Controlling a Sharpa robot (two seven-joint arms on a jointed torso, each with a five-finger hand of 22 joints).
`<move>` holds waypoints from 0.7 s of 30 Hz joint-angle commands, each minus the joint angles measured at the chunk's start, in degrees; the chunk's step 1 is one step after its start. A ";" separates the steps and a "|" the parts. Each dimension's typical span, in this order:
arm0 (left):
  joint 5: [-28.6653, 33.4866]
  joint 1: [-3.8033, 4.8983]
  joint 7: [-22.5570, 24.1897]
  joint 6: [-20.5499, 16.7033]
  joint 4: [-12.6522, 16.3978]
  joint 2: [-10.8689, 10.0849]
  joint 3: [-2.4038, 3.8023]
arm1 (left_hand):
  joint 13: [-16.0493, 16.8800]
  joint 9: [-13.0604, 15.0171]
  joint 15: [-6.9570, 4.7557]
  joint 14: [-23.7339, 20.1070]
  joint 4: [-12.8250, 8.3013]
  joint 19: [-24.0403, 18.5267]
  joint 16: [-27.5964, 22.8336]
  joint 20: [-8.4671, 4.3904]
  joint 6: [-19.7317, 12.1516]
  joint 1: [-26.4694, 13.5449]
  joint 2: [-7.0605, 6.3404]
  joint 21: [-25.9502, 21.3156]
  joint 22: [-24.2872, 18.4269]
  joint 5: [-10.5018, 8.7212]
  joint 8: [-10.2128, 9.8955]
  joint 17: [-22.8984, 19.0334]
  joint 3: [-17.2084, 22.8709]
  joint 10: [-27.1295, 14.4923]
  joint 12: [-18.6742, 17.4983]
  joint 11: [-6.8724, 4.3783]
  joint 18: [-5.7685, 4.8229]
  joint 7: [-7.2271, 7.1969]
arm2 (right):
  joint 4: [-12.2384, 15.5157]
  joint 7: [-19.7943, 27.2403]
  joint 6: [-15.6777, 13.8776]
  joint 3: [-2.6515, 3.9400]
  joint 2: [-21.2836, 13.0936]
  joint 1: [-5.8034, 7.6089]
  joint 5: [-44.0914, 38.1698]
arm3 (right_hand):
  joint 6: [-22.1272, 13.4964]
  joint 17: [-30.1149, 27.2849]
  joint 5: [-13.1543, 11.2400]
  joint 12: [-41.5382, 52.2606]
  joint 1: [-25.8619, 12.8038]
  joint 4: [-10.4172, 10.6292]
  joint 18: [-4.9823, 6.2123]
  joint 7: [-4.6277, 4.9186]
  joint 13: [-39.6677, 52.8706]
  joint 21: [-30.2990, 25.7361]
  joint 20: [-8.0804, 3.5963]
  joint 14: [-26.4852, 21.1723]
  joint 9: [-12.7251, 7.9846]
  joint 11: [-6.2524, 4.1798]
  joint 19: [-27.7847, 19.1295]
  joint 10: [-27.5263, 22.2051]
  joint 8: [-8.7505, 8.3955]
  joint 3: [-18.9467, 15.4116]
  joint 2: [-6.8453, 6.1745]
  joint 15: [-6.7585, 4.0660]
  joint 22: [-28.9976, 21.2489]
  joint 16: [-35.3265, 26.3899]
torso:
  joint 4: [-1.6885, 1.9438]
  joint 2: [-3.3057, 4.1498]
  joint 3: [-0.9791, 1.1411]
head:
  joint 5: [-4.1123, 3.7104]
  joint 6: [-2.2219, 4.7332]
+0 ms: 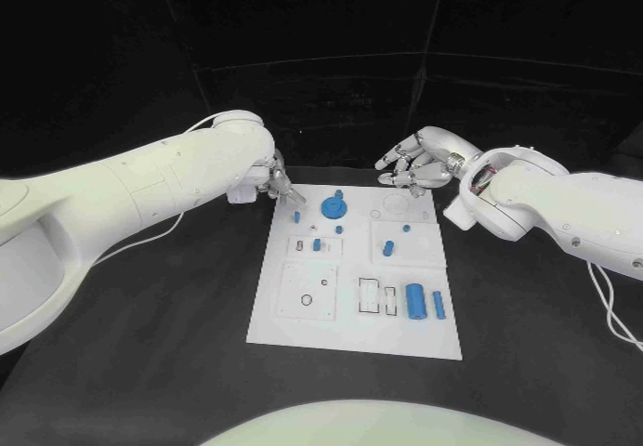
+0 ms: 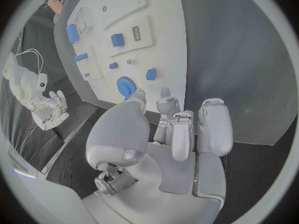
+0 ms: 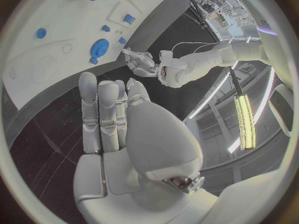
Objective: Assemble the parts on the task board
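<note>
While both hands hover empty with fingers loosely apart at the far edge of the task board, the left hand sits nearer the blue gear, just inboard, than the right hand.

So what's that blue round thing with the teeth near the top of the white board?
The blue gear is a small toothed wheel, plastic by its look, with a raised hub at its centre. It lies flat on the task board near the far edge, by the left hand, whose fingertips hover beside it without touching it. Smaller blue parts lie around it. The left wrist view shows it too.
</note>
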 commanded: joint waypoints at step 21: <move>-0.99 -0.87 4.70 4.48 -2.79 2.13 -0.01 | -0.17 -2.65 0.59 5.94 -0.15 0.04 0.18 0.52 0.85 1.62 1.56 0.33 0.26 0.11 -2.59 15.09 -2.58 -0.48 0.70 0.35 0.29 0.42 | -0.31 0.76 0.45 0.04 0.48 0.04 0.08 | 0.46 0.00 0.39 -0.24 0.05 0.07 0.06 0.00 -0.07 0.11 0.04 0.74 -0.09 -0.16 -0.44 -0.20 -0.05 0.39 -0.44 -0.13 -0.03 -0.14 | 0.05 -0.07 0.07 | -0.03 -0.33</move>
